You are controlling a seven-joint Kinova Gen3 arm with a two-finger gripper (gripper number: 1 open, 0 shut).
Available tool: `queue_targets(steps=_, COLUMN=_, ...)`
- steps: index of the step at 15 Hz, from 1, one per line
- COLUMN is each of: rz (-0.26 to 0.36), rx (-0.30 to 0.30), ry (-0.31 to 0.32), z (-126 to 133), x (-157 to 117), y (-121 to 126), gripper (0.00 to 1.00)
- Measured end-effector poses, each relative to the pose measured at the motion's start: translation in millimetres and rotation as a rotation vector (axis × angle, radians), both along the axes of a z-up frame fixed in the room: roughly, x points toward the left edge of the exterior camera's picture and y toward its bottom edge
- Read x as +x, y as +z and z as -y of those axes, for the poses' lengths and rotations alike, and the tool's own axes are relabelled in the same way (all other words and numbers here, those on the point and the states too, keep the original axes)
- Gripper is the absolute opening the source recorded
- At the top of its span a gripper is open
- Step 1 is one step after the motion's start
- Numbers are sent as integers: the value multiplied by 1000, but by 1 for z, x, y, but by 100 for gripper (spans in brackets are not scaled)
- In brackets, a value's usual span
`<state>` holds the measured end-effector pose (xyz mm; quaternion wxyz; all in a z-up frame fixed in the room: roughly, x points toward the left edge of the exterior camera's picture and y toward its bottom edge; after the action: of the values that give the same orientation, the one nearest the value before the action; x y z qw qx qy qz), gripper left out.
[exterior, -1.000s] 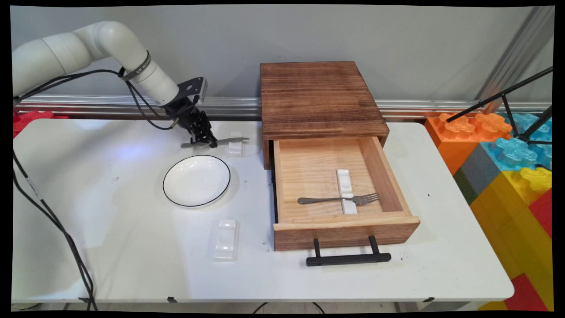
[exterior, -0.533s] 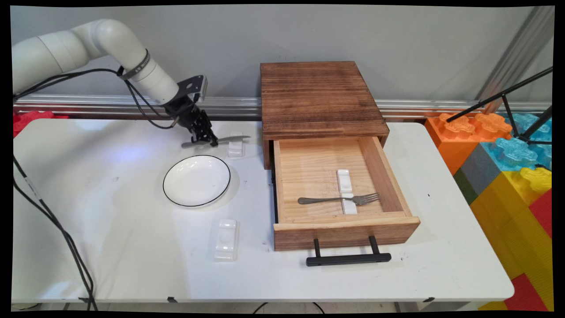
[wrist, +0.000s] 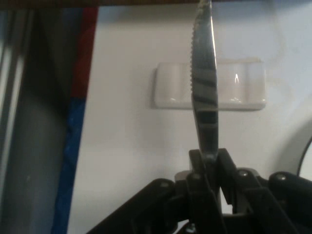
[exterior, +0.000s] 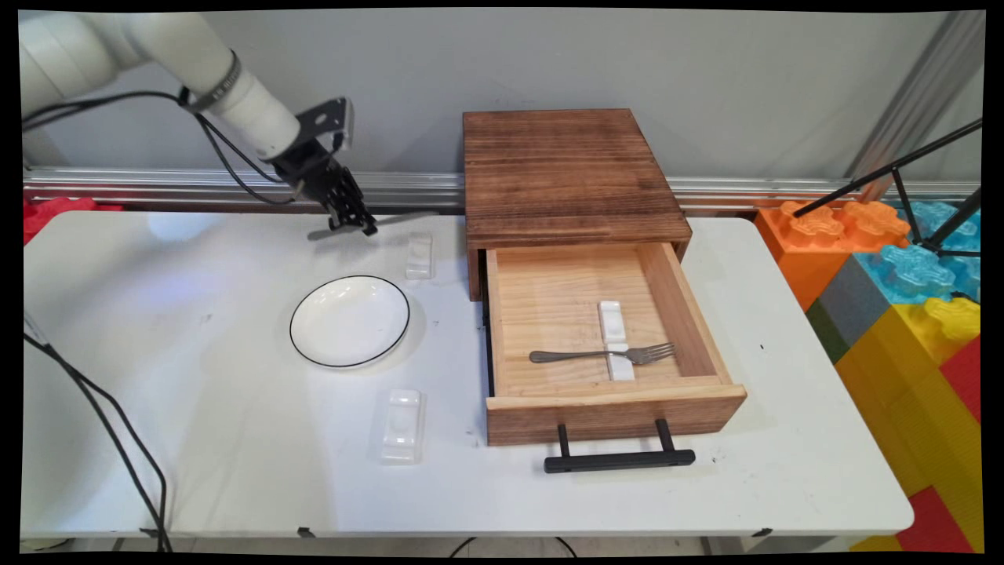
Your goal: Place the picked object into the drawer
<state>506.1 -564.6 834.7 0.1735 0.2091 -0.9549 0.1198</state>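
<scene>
Knife: I hold a table knife (exterior: pixel 369 226) by its middle, level and lifted clear of the table; in my hand view its serrated blade (wrist: pixel 204 78) runs straight away from me.
My gripper: my gripper (exterior: pixel 351 225) is clamped tight on the knife, one finger (wrist: pixel 197 170) pressed against each flat side of it.
Rest below: a small white cutlery rest (exterior: pixel 419 255) lies on the table just under and beside the blade; from my hand camera the blade crosses over the rest (wrist: pixel 170 91) without touching it.
Plate: a white plate with a dark rim (exterior: pixel 350 320) sits on the table nearer the camera than my gripper, apart from it.
Second rest: another white rest (exterior: pixel 401 424) lies near the table's front, beyond the plate.
Drawer box: a dark wooden box (exterior: pixel 566 174) stands to the right of the knife, its drawer (exterior: pixel 604 408) pulled open.
In the drawer: a fork (exterior: pixel 602 355) lies across a third white rest (exterior: pixel 612 322).
Table: the white table (exterior: pixel 196 439) carries all of it.
</scene>
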Motion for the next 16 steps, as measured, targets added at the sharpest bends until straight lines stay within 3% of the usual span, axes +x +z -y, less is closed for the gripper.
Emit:
queue_targets(steps=9, rz=-18, rx=-40, ry=109, z=-36, x=-22, y=91, gripper=0)
queue_targets(steps=16, rz=-104, rx=-21, ry=63, z=-60, x=-81, y=137, gripper=0)
